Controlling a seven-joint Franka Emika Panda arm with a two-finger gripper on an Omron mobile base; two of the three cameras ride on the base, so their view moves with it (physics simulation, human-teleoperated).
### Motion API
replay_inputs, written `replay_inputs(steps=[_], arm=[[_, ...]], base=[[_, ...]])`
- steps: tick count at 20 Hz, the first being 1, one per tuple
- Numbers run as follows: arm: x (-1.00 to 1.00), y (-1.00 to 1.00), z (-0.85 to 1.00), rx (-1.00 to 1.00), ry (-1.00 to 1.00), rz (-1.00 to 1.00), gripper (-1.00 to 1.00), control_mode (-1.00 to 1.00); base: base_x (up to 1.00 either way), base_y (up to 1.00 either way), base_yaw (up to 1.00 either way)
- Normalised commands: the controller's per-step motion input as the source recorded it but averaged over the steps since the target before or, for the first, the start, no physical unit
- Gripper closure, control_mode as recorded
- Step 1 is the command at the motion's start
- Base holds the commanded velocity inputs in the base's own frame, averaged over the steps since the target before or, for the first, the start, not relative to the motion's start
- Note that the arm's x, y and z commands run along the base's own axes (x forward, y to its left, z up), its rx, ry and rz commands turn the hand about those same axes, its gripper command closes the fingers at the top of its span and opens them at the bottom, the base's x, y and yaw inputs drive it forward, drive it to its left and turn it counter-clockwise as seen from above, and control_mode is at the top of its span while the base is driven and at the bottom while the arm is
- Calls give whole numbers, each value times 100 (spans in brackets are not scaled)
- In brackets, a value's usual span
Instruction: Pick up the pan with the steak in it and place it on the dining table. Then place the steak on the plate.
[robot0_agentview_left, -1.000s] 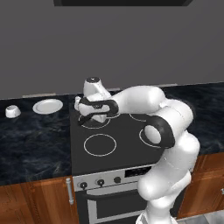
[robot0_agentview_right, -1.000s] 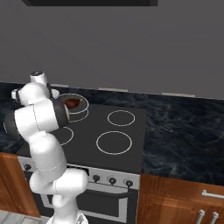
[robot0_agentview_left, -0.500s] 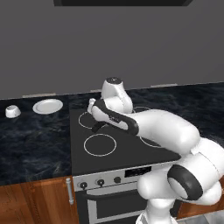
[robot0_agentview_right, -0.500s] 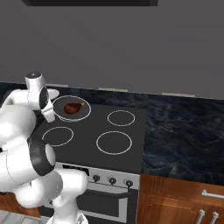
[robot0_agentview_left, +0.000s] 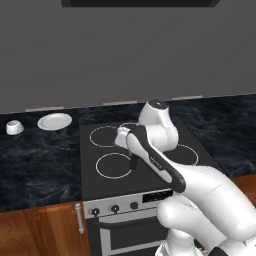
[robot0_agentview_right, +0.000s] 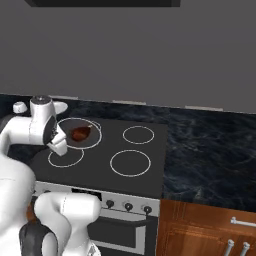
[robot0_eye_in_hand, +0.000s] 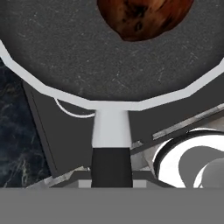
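The arm (robot0_agentview_left: 165, 170) has swung round in the last second: its elbow, which stood high to the right of the stove (robot0_agentview_right: 145, 167), now lies low across the front of it, and the hand has turned with it. The fingers (robot0_agentview_right: 60, 146) stay clamped on the black handle (robot0_eye_in_hand: 110, 159) of the pan (robot0_agentview_right: 92, 134), and the pan has come forward a little from the back left burner. It now appears to hang well above the stovetop, over the left side between the back and front rings. From the hand's own view the stove's left edge and a burner ring (robot0_eye_in_hand: 70, 113) show beneath the pan's rim, which fits a lift. The steak (robot0_agentview_right: 80, 133) sits inside the pan, near the middle and away from the handle, and the pan looks level, so nothing has slid out. The plate (robot0_agentview_left: 55, 121) lies on the surface to the left of the stove, near the back wall, with a small bowl (robot0_agentview_left: 14, 127) beside it toward the left end. To my eye the pick-up is done and the carry to the dining table is what comes next; the steak's move to the plate is not yet begun
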Motion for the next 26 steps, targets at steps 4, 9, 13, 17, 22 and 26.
replay_inputs(steps=[4, 9, 13, 17, 22, 26], arm=[[-58, -23, 0, 1, 0, 32, 100, -100], [-44, -13, 1, 0, -9, 28, 100, -100], [0, 0, 1, 0, -2, 0, 100, -100], [-28, 3, -1, -7, -18, 1, 100, -100], [-46, 4, 0, -9, -29, 3, 100, -100], [0, 0, 0, 0, 0, 0, 100, 100]], base=[[0, 0, 0], [0, 0, 0], [0, 0, 0], [0, 0, 0], [0, 0, 0], [-9, 0, 0]])
